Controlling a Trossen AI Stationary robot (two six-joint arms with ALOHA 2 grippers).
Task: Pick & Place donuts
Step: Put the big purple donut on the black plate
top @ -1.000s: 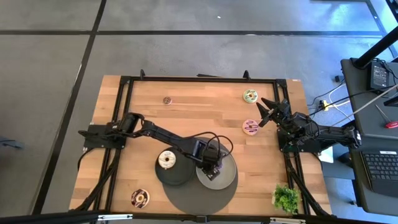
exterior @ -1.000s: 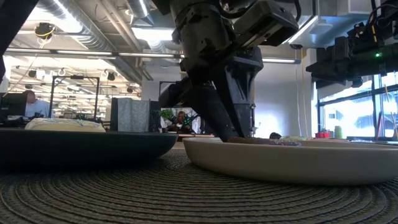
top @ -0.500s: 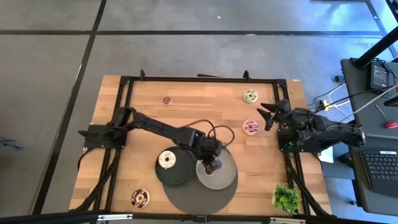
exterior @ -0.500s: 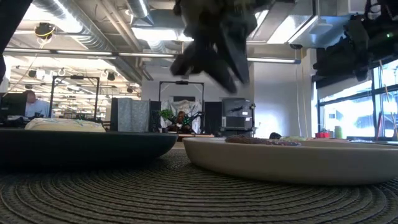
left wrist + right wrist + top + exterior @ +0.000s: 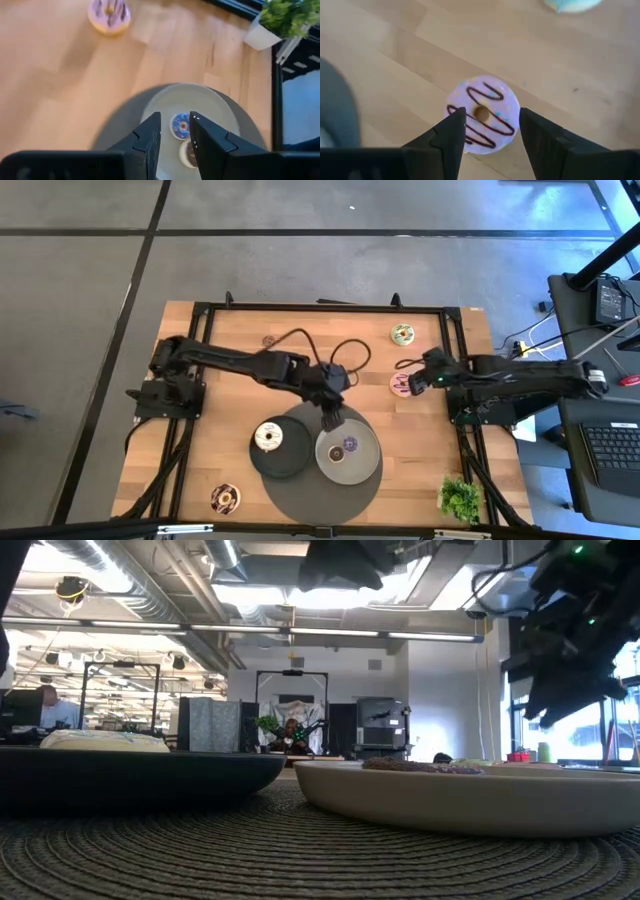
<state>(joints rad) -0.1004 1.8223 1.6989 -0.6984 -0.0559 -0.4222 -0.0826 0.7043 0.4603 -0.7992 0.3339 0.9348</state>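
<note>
My left gripper hangs open and holds nothing, above the far rim of the light grey plate. On that plate lie a purple mini donut and a brown one. My right gripper is open over the pink donut with dark stripes, which lies flat on the wood. Its fingers are still above the donut, and no touch shows. A white donut rests on the dark plate.
Both plates sit on a round woven mat. Other donuts lie on the wood: a green-white one by the far right corner, a small brown one by the far edge, a chocolate one near left. A potted plant stands near right.
My left gripper has risen off the grey plate and drawn back toward the far edge, leaving the donuts lying on the plate. My right gripper has come lower and tipped downward, and now stands over the pink donut.
</note>
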